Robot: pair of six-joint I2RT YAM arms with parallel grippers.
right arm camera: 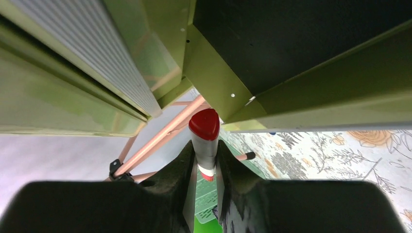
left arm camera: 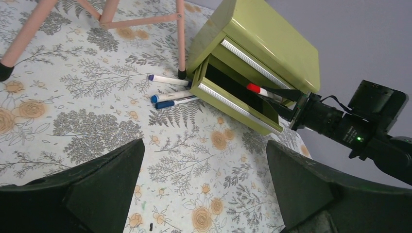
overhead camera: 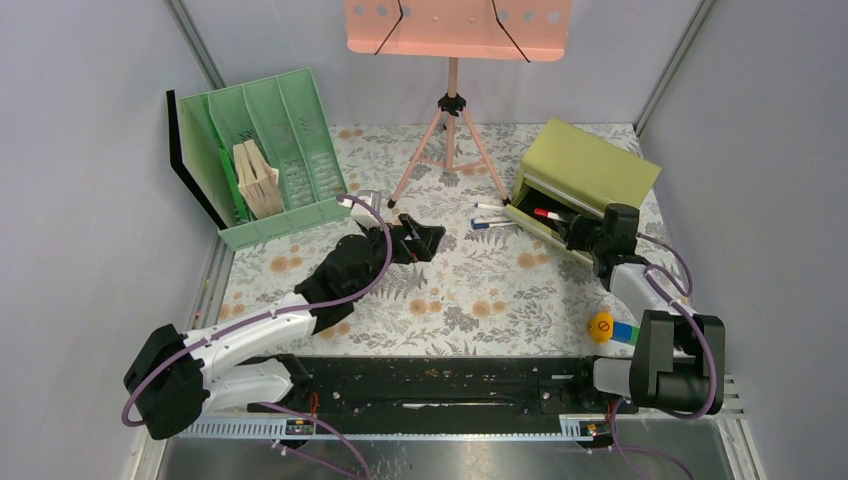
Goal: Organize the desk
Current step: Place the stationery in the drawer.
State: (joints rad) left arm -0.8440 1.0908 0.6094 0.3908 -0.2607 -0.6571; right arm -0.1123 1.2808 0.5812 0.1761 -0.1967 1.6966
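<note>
The desk (overhead camera: pixel 470 300) has a floral print. An olive-green drawer box (overhead camera: pixel 585 165) stands at the back right with its drawer (left arm camera: pixel 233 102) pulled open. My right gripper (overhead camera: pixel 585 232) is at the drawer and shut on a red-capped marker (right arm camera: pixel 204 136), whose cap points into the drawer; the marker also shows in the left wrist view (left arm camera: pixel 260 91). Three blue- or purple-capped markers (left arm camera: pixel 170 94) lie on the desk left of the drawer box. My left gripper (left arm camera: pixel 204 145) is open and empty above the middle of the desk (left arm camera: pixel 87 131).
A green file organizer (overhead camera: pixel 290 120) with wooden pieces (overhead camera: pixel 258 180) stands at the back left, with a black panel (overhead camera: pixel 190 160) against its left side. A pink music stand's tripod (overhead camera: pixel 450 140) stands at the back centre. A yellow ball and coloured block (overhead camera: pixel 601 327) sit near the right arm's base.
</note>
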